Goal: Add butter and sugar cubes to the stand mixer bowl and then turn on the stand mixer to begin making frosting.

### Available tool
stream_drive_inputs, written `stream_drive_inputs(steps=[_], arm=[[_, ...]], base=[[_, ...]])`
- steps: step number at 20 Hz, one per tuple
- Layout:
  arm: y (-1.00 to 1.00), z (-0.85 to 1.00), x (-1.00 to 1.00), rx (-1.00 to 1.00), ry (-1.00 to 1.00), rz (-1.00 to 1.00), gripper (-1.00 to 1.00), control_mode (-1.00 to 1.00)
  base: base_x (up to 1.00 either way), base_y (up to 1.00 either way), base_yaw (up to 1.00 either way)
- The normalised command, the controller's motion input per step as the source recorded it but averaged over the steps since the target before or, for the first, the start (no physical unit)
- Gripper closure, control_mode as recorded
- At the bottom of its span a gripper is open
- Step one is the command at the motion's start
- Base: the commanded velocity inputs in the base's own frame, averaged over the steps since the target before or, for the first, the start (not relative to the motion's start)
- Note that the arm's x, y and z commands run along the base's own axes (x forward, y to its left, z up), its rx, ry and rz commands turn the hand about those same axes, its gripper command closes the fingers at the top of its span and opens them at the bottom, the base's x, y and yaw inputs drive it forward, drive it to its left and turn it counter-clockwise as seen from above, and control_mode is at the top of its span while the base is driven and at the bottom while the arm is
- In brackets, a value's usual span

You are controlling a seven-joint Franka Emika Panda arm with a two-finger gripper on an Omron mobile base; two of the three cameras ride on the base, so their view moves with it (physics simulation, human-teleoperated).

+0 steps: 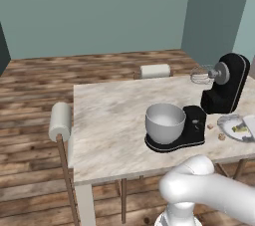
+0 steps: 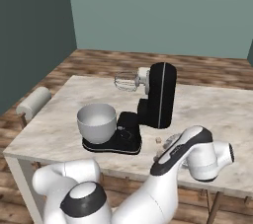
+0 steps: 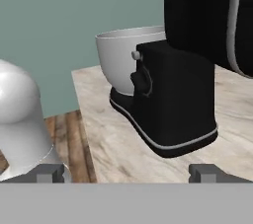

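The glossy black stand mixer [image 1: 226, 83] stands on the marble table [image 1: 109, 120] with its head tilted up and its whisk [image 1: 200, 75] in the air. The silver stand mixer bowl [image 1: 165, 123] sits on the mixer's flat base and looks empty. A pale-yellow butter stick [image 1: 240, 129] lies on a grey plate [image 1: 230, 123] at the right edge. Two small tan sugar cubes [image 1: 210, 126] lie between plate and mixer. My gripper [image 3: 127, 172] is open and holds nothing. It hovers low at the table's near edge and faces the mixer's base [image 3: 168, 119] and the bowl [image 3: 123, 60].
Two chairs with white padded backs stand at the table, one on the left side [image 1: 61, 120] and one at the far side [image 1: 155, 70]. Wooden floor lies all around. My arm's elbow [image 2: 197, 151] hangs over the table's near edge beside the mixer [image 2: 160, 94].
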Motion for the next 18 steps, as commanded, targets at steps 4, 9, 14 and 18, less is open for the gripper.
stream_drive_inputs(steps=[4,9,14,18], arm=[[0.00,-0.23,0.00,0.00,0.01,0.00,-1.00,-1.00],[0.00,-0.17,0.00,0.00,0.00,-0.01,-1.00,-1.00],[0.00,-0.07,0.02,0.00,0.00,-0.07,-1.00,-1.00],[0.06,0.00,0.08,0.00,0.00,-0.08,-1.00,-1.00]], base=[[0.00,0.00,0.00],[0.00,0.00,0.00],[0.00,0.00,0.00],[0.00,0.00,0.00]])
